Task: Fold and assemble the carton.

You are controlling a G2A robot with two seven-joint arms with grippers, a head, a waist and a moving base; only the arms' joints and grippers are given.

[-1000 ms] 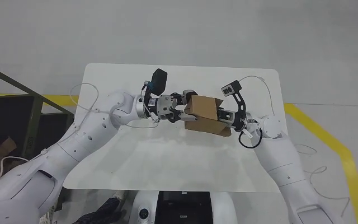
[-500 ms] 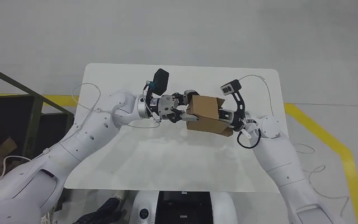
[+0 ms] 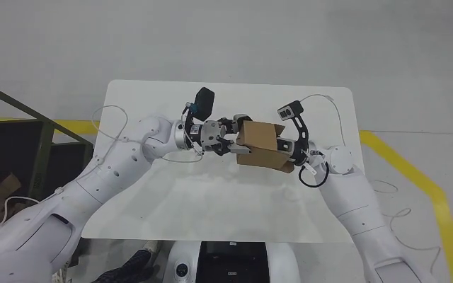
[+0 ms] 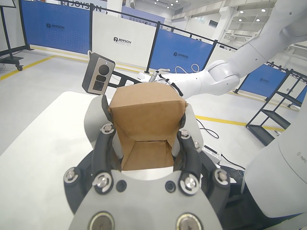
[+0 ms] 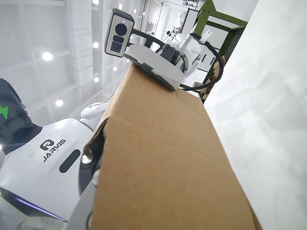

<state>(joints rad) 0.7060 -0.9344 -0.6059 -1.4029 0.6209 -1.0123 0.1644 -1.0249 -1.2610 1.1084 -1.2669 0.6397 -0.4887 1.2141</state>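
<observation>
A brown carton hangs lengthwise above the middle of the white table, held between both arms. My left gripper is shut on its left end. In the left wrist view the two fingers press on either side of the carton, whose lower flap folds inward. My right gripper holds the opposite end. In the right wrist view the carton's wall covers most of that gripper, and the left gripper's finger clamps the far end.
The table's surface lies bare beneath the carton. A dark green metal frame stands off the table's left side. Yellow floor tape runs to the right of the table.
The right arm has edged slightly toward the left arm. The carton stays held at both ends and has barely moved.
</observation>
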